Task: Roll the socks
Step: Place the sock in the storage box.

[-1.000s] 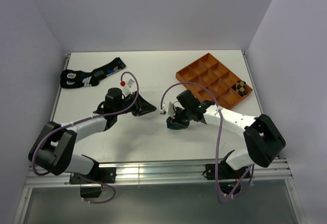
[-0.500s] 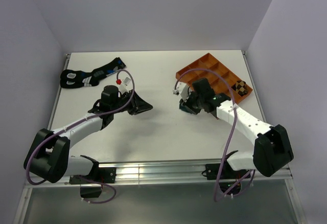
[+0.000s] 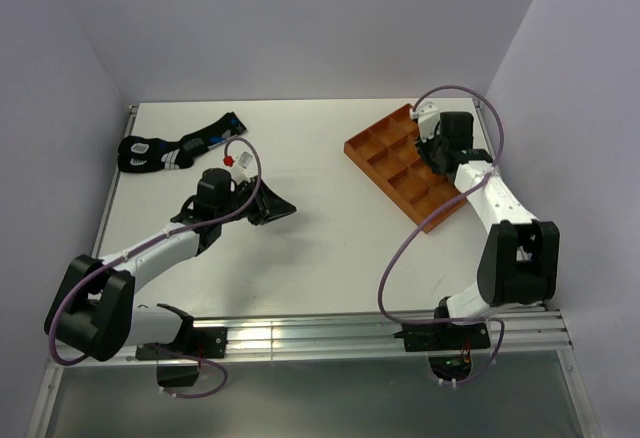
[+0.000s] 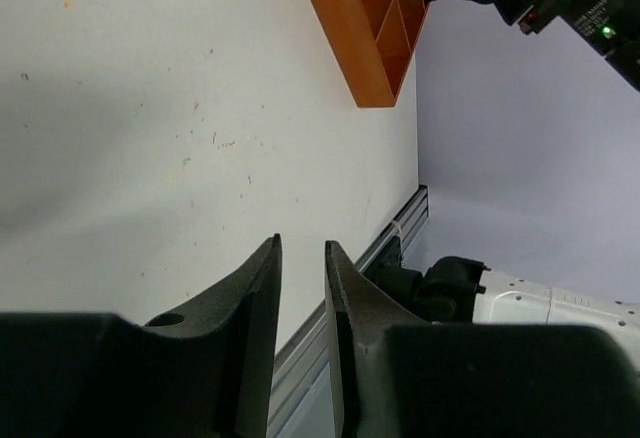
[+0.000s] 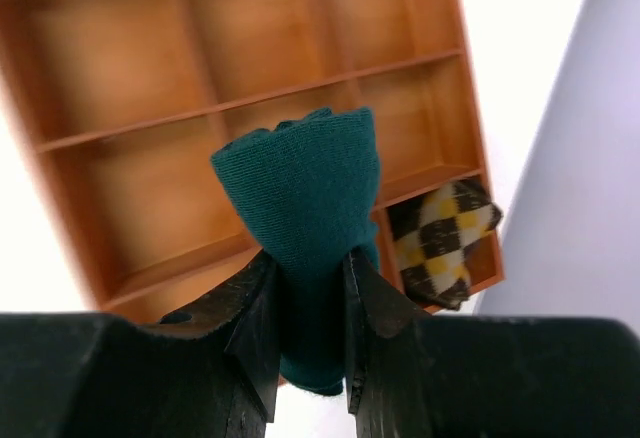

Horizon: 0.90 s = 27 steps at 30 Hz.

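My right gripper [image 5: 305, 258] is shut on the rolled dark teal-green sock [image 5: 300, 193] and holds it above the orange compartment tray [image 5: 120, 68]. The yellow-and-black checkered sock [image 5: 440, 238] lies rolled in a corner compartment just right of the held sock. In the top view the right gripper [image 3: 437, 153] hangs over the tray's [image 3: 385, 153] far right side, and the arm hides both socks. My left gripper [image 3: 283, 208] hangs over the table's middle. In its wrist view the left gripper [image 4: 302, 246] has its jaws a narrow gap apart with nothing between them.
A pair of black socks with blue and white marks [image 3: 175, 148] lies at the table's far left corner. The tray's other compartments show bare. The tray's end [image 4: 365, 18] shows ahead of the left gripper. Walls close in on both sides.
My right arm has swung from the table's middle to the far right, carrying the teal sock over the tray. My left arm has barely moved.
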Each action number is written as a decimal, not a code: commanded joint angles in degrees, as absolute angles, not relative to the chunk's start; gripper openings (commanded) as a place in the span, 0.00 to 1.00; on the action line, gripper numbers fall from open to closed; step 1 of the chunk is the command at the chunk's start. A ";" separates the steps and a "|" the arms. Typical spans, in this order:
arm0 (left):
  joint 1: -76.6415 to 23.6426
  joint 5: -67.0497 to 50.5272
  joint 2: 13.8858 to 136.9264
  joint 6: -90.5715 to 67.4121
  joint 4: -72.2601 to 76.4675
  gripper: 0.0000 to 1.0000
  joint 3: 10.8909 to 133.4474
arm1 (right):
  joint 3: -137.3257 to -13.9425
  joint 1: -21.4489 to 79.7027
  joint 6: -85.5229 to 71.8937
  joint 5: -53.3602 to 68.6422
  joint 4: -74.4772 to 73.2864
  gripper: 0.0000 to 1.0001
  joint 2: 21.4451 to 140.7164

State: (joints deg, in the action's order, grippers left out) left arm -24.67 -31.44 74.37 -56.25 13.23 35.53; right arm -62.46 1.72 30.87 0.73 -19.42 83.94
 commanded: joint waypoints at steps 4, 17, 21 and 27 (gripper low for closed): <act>-24.43 -27.95 71.28 -58.70 25.82 0.29 31.38 | -66.45 -3.25 29.97 -5.87 -12.31 0.00 90.17; -24.43 -30.76 75.32 -55.37 28.48 0.29 32.61 | -59.16 -9.14 32.17 -6.34 -6.33 0.00 89.83; -24.43 -30.50 75.32 -54.85 27.86 0.29 32.61 | -55.55 -9.14 32.87 -4.32 -4.48 0.00 88.95; -24.43 -30.41 75.50 -54.58 27.68 0.29 32.17 | -52.29 -9.14 32.61 -0.62 -4.92 0.00 88.15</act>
